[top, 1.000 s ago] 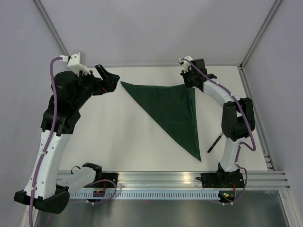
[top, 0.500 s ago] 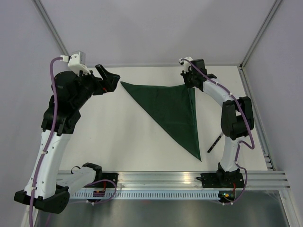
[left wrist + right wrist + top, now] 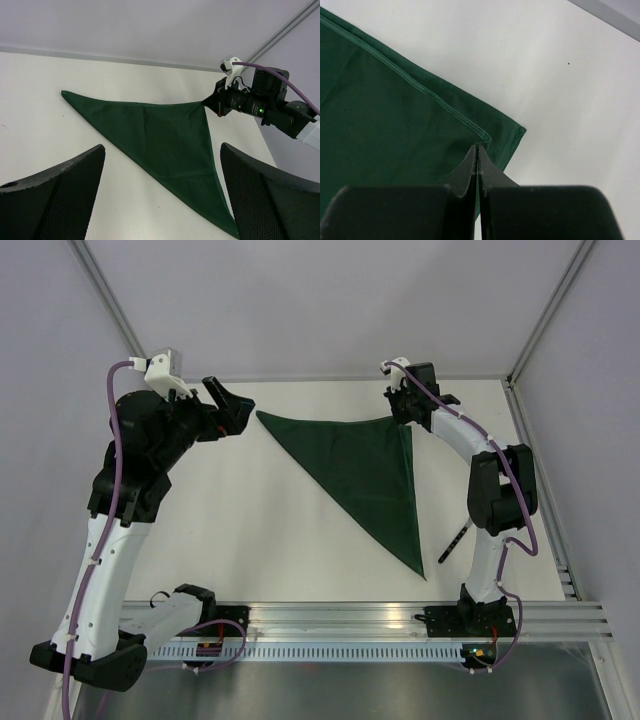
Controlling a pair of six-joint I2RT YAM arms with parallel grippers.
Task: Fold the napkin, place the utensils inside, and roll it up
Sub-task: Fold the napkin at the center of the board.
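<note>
Fork (image 3: 457, 541) right of napkin (image 3: 365, 475)

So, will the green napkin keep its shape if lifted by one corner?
Probably not: the napkin, one corner held up, lies in two thin layers, so it should hang limp. It looks light; the right gripper, shut on one corner, could likely lift it. Pushed, it would probably wrinkle rather than slide.

**Dark green napkin (image 3: 160, 142), folded into a triangle, on a white table (image 3: 45, 130), one corner held up.**
Corners: three (one far left, one far right, one near right). Left gripper (image 3: 162, 150): spread wide above the cloth, a black mesh-faced finger (image 3: 55, 192) at each lower corner of the view. Right gripper (image 3: 210, 102): black, purple cable (image 3: 282, 77) trailing behind, narrow tip meeting the napkin's far right corner.
</note>
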